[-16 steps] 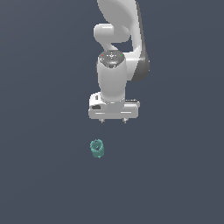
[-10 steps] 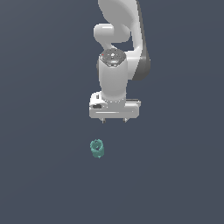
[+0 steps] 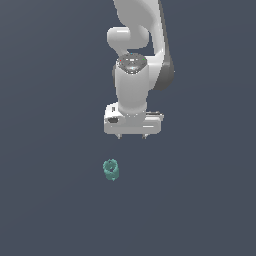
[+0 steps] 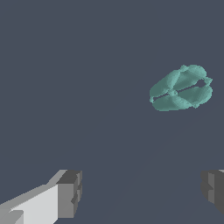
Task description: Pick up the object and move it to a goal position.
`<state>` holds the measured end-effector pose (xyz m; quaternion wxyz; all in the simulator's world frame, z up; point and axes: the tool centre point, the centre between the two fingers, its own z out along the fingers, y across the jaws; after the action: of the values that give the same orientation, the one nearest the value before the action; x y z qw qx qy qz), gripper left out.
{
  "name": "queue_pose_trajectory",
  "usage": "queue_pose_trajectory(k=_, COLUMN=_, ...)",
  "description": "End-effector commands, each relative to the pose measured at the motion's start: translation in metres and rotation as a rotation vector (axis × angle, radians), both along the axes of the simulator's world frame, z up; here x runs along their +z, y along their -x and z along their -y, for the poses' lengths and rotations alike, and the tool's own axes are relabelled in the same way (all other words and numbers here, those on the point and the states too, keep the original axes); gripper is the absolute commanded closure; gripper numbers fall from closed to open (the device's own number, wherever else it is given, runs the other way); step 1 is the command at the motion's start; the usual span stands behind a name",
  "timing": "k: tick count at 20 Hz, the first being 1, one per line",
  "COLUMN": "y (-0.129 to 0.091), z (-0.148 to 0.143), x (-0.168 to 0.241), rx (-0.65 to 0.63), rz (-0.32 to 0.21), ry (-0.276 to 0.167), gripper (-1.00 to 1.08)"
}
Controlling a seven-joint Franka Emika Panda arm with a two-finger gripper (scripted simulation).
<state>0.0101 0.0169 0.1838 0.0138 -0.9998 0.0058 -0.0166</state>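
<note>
Fingers (image 4: 70, 192) spread wide apart, nothing between them; only short tips show under the white hand in the exterior view. Gripper (image 3: 132, 136) points straight down, just above frame centre, hanging from the white arm (image 3: 132, 90) that enters from the top edge. Object (image 3: 111, 170), a small teal-green stubby piece, lies on the dark surface (image 3: 50, 200) below the gripper and slightly toward the frame's left, apart from it. Wrist view: object sits upper right, outside the finger gap.

The object (image 3: 111, 169) lies below the hand (image 3: 132, 136), toward the exterior view's left.
</note>
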Motion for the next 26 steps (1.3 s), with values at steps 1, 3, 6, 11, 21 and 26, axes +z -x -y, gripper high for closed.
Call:
queue_pose_trajectory(k=1, y=-0.001, z=0.001, x=-0.001, rx=-0.013, rz=-0.001, ry=-0.001, gripper=-0.92)
queue_pose_trajectory(k=3, y=-0.002, z=0.002, x=-0.001, rx=-0.032, rz=-0.002, ry=-0.001, gripper=-0.92)
queue_pose_trajectory(k=6, y=-0.005, z=0.005, x=-0.003, rx=-0.072, rz=-0.005, ry=-0.003, gripper=-0.92)
queue_pose_trajectory(k=11, y=-0.013, z=0.012, x=-0.007, rx=-0.168, rz=-0.011, ry=-0.007, gripper=-0.92)
queue_pose_trajectory(k=21, y=-0.034, z=0.032, x=-0.020, rx=-0.458, rz=-0.028, ry=-0.014, gripper=-0.92)
queue_pose_trajectory(k=26, y=-0.044, z=0.043, x=-0.027, rx=-0.613, rz=-0.036, ry=-0.014, gripper=-0.92)
